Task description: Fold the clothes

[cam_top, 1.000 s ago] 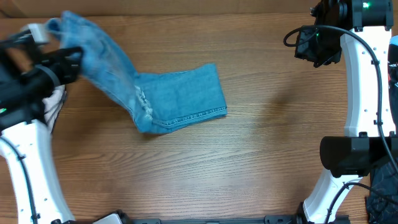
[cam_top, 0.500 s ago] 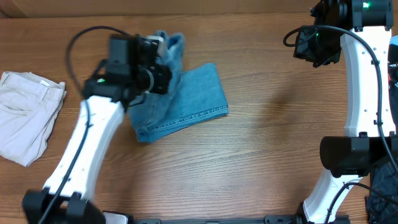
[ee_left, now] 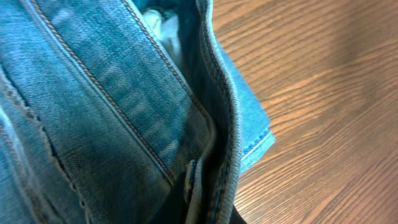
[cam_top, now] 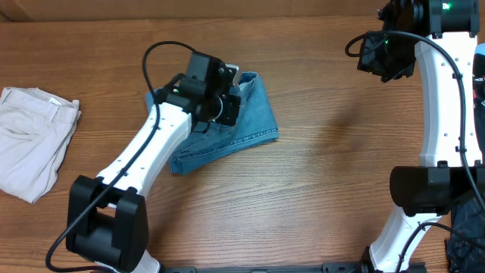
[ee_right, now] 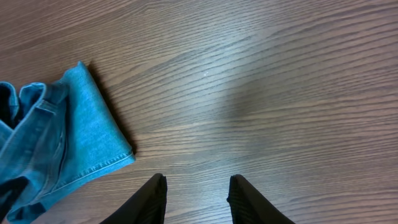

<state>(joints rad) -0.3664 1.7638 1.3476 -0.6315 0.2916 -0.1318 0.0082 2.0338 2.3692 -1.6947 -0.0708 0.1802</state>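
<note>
At far left, cream trousers (cam_top: pixel 34 140) lie aside on the desk (cam_top: pixel 318 197). Mid-desk, the left hand (cam_top: pixel 231 105) is clenched on a fold of the light-blue jeans (cam_top: pixel 256 123), apparently to lay it over the bundle. Far right, the right hand (ee_right: pixel 196 199) hovers released and empty.

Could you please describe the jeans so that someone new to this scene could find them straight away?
On the wooden table, look slightly left of centre, at the left gripper. The jeans are the folded light-blue denim bundle it grips, unlike the cream trousers lying at the left edge.
</note>
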